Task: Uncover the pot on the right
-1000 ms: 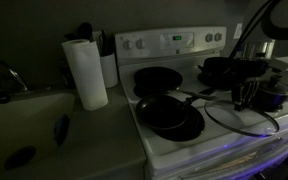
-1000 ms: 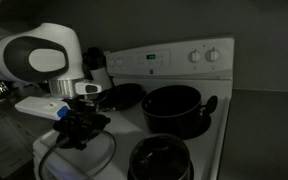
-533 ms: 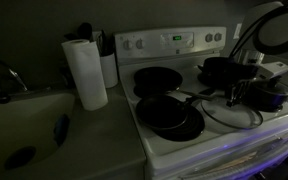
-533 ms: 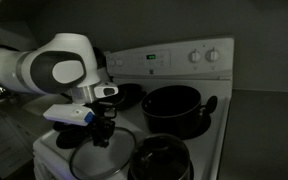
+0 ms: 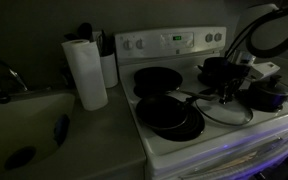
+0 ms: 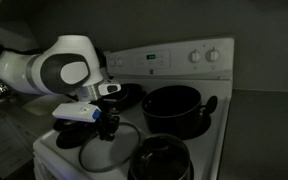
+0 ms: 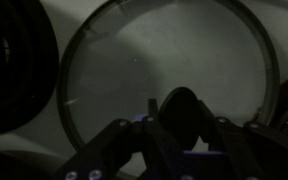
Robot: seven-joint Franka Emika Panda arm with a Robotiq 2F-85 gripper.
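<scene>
The hand [image 7: 180,128] is shut tight on the knob [image 7: 180,105] of the lid [image 7: 144,60]. In the wrist view its two fingers hug the knob from both sides at the bottom middle of the frame. The round glass lid fills the space above. In an exterior view the hand [image 6: 108,128] sits low and left of the middle, with the lid [image 6: 109,158] under it. A second ago the lid was nearer the left edge of that frame. Now it has slid in over the surface [image 5: 206,135] and looks low and nearly flat. I cannot tell if it is touching yet. The pot [image 6: 174,108] is in the middle of that frame, just right of the lid, and its top is open and dark inside. In an exterior view the pot [image 5: 213,68] is at the upper right, behind the hand [image 5: 225,95]. So the pot is already uncovered. I think what is left is to set the lid down and let go. A small pot [image 6: 159,160] stands at the bottom of the frame, close to the lid, so it could get bumped. Two pans [image 5: 169,115] lie near the middle, apart from the hand.
</scene>
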